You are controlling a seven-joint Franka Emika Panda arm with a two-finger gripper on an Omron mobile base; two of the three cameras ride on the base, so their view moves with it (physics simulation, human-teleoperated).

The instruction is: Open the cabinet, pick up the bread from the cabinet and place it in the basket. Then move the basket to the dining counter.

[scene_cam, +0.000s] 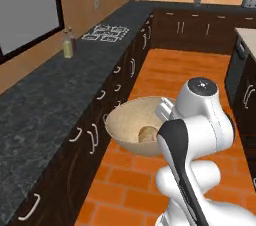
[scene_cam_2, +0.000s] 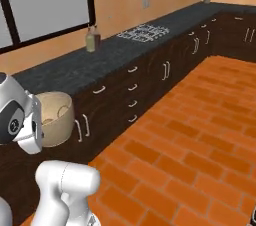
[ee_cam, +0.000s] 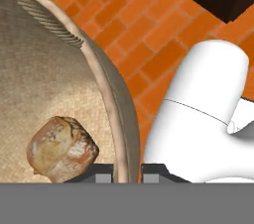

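Bread point(ee_cam: 62, 147) lies inside the basket point(ee_cam: 44, 84), on its woven floor close to the wall, and it shows also in the left base view point(scene_cam: 147, 133) as a small tan roll low in the bowl. The basket point(scene_cam: 131, 120) is in the air above the orange brick floor point(scene_cam: 175, 70), beside the dark drawers point(scene_cam: 107, 105) under the black counter point(scene_cam: 60, 85). In the right base view the basket point(scene_cam_2: 55, 115) hangs just beside the robot's wrist, in front of the drawer fronts.

The gripper point(ee_cam: 125, 174) holds the basket by its rim: in the hand view one dark finger tip is inside the wall and the other is outside, with the pale rim standing between them, so the claw is narrow and closed on the rim. A rope handle point(ee_cam: 44, 17) runs along the upper part of the basket.

On the counter stand a bottle point(scene_cam: 67, 45) and, further back, a cooktop point(scene_cam: 106, 32).
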